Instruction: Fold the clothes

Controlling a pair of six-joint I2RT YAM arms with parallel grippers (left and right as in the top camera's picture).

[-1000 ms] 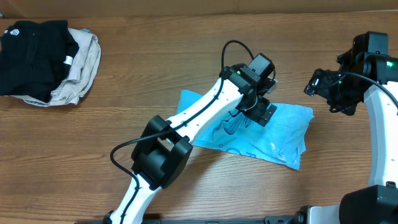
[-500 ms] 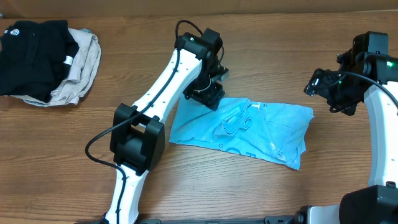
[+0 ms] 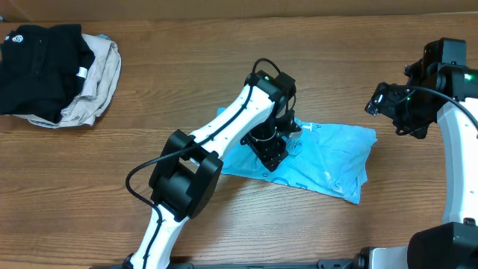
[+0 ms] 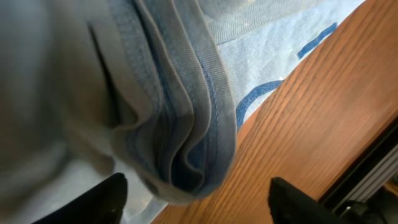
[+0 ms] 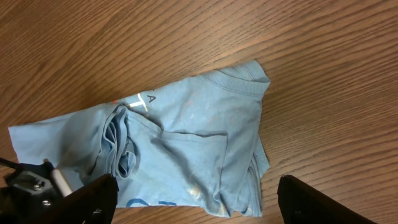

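Leave the black garment [image 3: 33, 63] and beige garment [image 3: 98, 82] piled far left. At centre, the left gripper [image 3: 273, 152] straddles a bunched fold [image 4: 186, 155] of the sky-blue T-shirt [image 3: 336, 161], jaws apart. Seat all layers between the fingers [image 4: 106, 199] before closing. The right gripper [image 5: 193, 202] hovers far right, jaws apart, empty.

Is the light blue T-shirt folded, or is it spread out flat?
Folded, but untidily: the T-shirt lies in overlapping layers, with a bunched ridge of fabric near the middle.
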